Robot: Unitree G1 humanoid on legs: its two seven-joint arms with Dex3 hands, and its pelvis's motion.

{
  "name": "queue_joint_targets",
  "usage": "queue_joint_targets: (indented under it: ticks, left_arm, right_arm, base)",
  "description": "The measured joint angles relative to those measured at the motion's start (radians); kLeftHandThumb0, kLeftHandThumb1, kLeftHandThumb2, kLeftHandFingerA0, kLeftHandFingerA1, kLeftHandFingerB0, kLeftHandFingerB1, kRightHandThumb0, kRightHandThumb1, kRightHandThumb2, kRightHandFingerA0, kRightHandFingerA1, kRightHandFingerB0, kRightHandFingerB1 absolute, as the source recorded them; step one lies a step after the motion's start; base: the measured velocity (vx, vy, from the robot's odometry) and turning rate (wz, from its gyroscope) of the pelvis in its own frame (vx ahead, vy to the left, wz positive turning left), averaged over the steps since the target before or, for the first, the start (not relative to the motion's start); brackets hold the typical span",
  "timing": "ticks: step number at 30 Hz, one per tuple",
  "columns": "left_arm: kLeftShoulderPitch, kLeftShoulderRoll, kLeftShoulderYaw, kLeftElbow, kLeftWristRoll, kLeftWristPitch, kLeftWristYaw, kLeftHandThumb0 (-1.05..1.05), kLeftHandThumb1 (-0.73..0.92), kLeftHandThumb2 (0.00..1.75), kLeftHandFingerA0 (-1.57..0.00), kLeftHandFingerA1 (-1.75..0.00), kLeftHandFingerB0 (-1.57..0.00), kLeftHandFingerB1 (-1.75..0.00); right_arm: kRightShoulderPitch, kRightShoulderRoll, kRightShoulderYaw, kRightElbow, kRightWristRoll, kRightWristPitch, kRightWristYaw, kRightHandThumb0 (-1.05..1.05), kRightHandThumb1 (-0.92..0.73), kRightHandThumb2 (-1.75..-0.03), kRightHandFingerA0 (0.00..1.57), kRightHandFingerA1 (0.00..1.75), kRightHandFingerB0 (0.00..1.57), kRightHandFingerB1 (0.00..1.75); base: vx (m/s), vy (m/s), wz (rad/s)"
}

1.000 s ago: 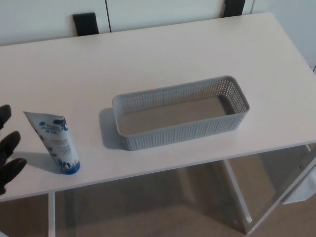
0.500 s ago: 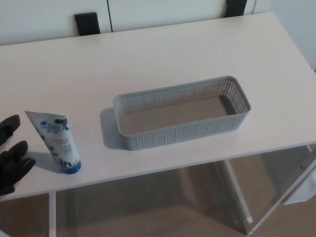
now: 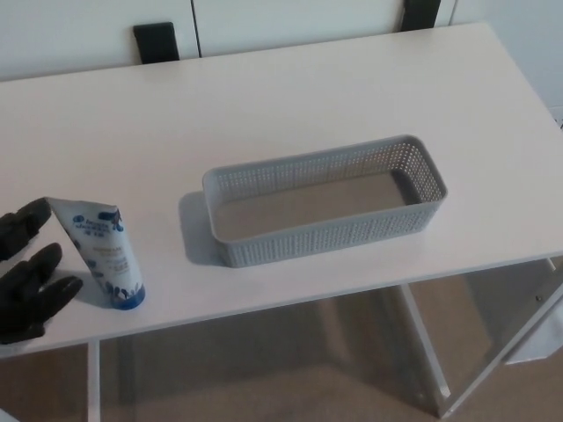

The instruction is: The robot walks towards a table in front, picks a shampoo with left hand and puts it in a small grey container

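Shampoo tube stands cap-down and leaning near the front-left edge of the white surface. The left robot hand sits just beside it, fingers spread, gripping nothing. Best to wrap thumb and 2 fingers squarely around the tube's middle without tipping it; the grey container lies to its right

Spotting the shampoo tube cap-down on the table, front left. Finding the container to its right, mid-table, well apart. Catching the left hand just left of the tube.
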Motion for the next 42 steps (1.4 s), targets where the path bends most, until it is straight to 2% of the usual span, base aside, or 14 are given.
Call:
queue_joint_targets:
  ticks: [1,4,11,12,18,21,22,25,26,28,30,31,37,42]
  left_arm:
    - [0.0,-0.005,-0.005,-0.008,0.006,0.0,0.005,-0.64,0.38,0.73,0.0,-0.11,0.0,0.0]
    - [0.007,-0.019,-0.022,-0.037,0.021,0.0,0.016,-0.63,0.38,0.72,0.0,-0.11,0.0,0.0]
    - [0.035,-0.041,-0.062,-0.11,0.053,0.002,0.037,-0.62,0.38,0.72,0.0,-0.09,0.0,0.0]
    - [0.036,-0.045,-0.07,-0.121,0.057,0.006,0.039,-0.62,0.38,0.73,0.0,-0.1,0.0,0.0]
    - [-0.003,-0.079,-0.111,-0.132,0.082,0.036,0.068,-0.61,0.37,0.72,-0.04,-0.35,0.0,-0.04]
    - [-0.047,-0.108,-0.131,-0.123,0.094,0.073,0.1,-0.66,0.4,0.75,-0.39,-0.54,0.0,-0.04]
    - [-0.067,-0.117,-0.138,-0.111,0.102,0.083,0.114,-0.56,0.4,0.7,-0.76,-0.67,-0.05,-0.23]
    - [-0.138,-0.158,-0.149,-0.053,0.124,0.112,0.164,-0.2,0.48,0.93,-1.01,-1.0,-0.13,-0.49]
    - [-0.148,-0.168,-0.15,-0.039,0.127,0.116,0.173,-0.21,0.72,0.61,-1.02,-1.15,-0.34,-0.37]
    - [-0.211,-0.211,-0.149,0.04,0.137,0.123,0.217,-0.05,0.78,0.75,-1.03,-1.38,-0.77,-0.6]
    - [-0.267,-0.234,-0.147,0.106,0.147,0.122,0.248,-0.05,0.75,0.82,-1.05,-1.39,-0.85,-0.66]
    - [-0.29,-0.241,-0.147,0.136,0.151,0.12,0.261,-0.07,0.69,0.93,-1.05,-1.42,-0.9,-0.77]
    - [-0.426,-0.283,-0.147,0.314,0.192,0.076,0.367,-0.07,0.73,0.93,-0.97,-1.6,-0.82,-1.16]
    - [-0.445,-0.31,-0.128,0.332,0.228,0.05,0.449,-0.08,0.73,0.88,-0.94,-1.62,-0.81,-1.13]
  right_arm:
    - [-0.002,0.0,-0.001,0.001,0.0,0.0,0.0,-0.37,-0.63,-0.79,0.61,0.54,0.46,0.48]
    - [-0.005,0.0,0.003,0.001,-0.002,0.0,0.0,-0.29,-0.71,-0.61,0.7,0.47,0.5,0.39]
    - [-0.01,0.0,0.006,0.005,-0.003,0.0,-0.001,-0.36,-0.62,-0.79,0.66,0.56,0.48,0.49]
    - [-0.01,0.0,0.007,0.006,-0.003,0.0,-0.001,-0.28,-0.71,-0.61,0.7,0.46,0.5,0.38]
    - [-0.01,0.0,0.007,0.004,-0.003,0.0,-0.001,-0.38,-0.62,-0.79,0.63,0.55,0.47,0.49]
    - [-0.008,0.0,0.005,0.003,-0.003,0.0,-0.001,-0.38,-0.62,-0.8,0.63,0.55,0.47,0.49]
    - [-0.008,0.0,0.006,0.002,-0.003,0.0,-0.001,-0.29,-0.72,-0.61,0.68,0.45,0.5,0.39]
    - [-0.01,0.0,0.006,-0.001,-0.002,-0.001,-0.001,-0.37,-0.62,-0.79,0.65,0.57,0.46,0.49]
    - [-0.011,0.0,0.006,-0.002,-0.002,-0.001,-0.001,-0.37,-0.62,-0.79,0.65,0.57,0.46,0.49]
    - [-0.012,0.0,0.006,-0.003,-0.002,-0.001,-0.001,-0.35,-0.63,-0.79,0.63,0.55,0.46,0.49]
    - [-0.014,0.0,0.006,-0.005,-0.002,-0.001,-0.001,-0.28,-0.72,-0.61,0.68,0.46,0.49,0.39]
    - [-0.016,0.0,0.006,-0.007,-0.002,-0.001,-0.001,-0.37,-0.62,-0.78,0.62,0.55,0.46,0.48]
    - [-0.033,0.0,0.005,-0.017,-0.002,-0.001,0.0,-0.35,-0.63,-0.79,0.63,0.56,0.47,0.49]
    - [-0.054,-0.003,0.001,-0.026,0.0,0.0,0.001,-0.27,-0.71,-0.61,0.67,0.46,0.49,0.39]
  base:
    - [0.0,0.0,0.0]
    - [0.0,0.0,0.0]
    - [0.0,0.0,0.0]
    - [0.0,0.0,0.0]
    - [0.0,0.0,0.0]
    - [0.0,0.0,0.0]
    - [0.0,0.0,0.0]
    - [0.0,0.0,0.0]
    - [0.0,0.0,0.0]
    - [0.0,0.0,0.0]
    - [0.0,0.0,0.0]
    - [0.0,0.0,0.0]
    - [0.0,0.0,0.0]
    - [0.0,0.0,0.0]
